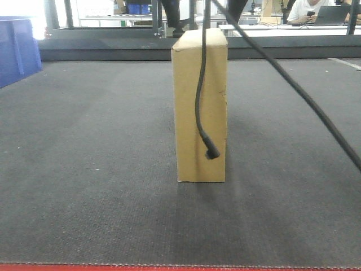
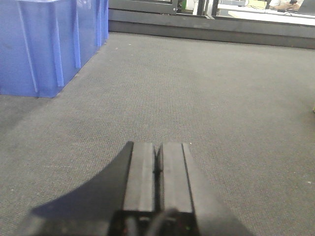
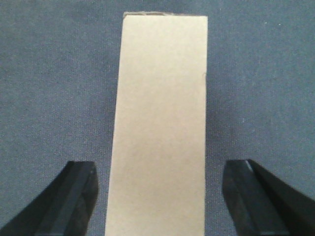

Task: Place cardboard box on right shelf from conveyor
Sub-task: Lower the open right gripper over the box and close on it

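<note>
The tan cardboard box [image 1: 200,107] stands upright on its narrow end in the middle of the dark grey conveyor [image 1: 84,169]. From above, the right wrist view shows its top face [image 3: 160,128] lying between the two fingers of my right gripper [image 3: 160,196], which is open with a gap on each side of the box. My left gripper [image 2: 157,167] is shut, empty, low over bare belt, away from the box. The right shelf is out of view.
Blue plastic bins [image 2: 44,44] stand at the belt's far left, also seen in the front view [image 1: 17,48]. Black cables [image 1: 200,96] hang in front of the front camera. A red frame edge [image 1: 169,267] runs along the near side. Benches and a seated person [image 1: 307,11] lie beyond.
</note>
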You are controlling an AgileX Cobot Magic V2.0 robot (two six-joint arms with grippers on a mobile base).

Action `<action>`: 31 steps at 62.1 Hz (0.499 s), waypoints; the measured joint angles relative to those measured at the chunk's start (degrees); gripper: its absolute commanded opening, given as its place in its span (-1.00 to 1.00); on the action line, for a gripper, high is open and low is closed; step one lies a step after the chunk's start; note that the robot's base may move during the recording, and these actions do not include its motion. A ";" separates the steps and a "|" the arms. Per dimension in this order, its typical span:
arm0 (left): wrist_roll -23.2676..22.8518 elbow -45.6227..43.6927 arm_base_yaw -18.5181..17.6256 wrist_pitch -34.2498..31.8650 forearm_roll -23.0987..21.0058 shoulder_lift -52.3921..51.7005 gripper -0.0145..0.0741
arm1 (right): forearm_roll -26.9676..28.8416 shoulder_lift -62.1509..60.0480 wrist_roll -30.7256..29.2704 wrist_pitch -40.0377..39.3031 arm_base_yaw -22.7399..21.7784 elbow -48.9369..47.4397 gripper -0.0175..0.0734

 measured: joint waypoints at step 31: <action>0.00 0.00 0.00 0.00 0.00 0.00 -0.94 | 1.62 2.34 0.26 -0.37 -0.54 4.13 0.74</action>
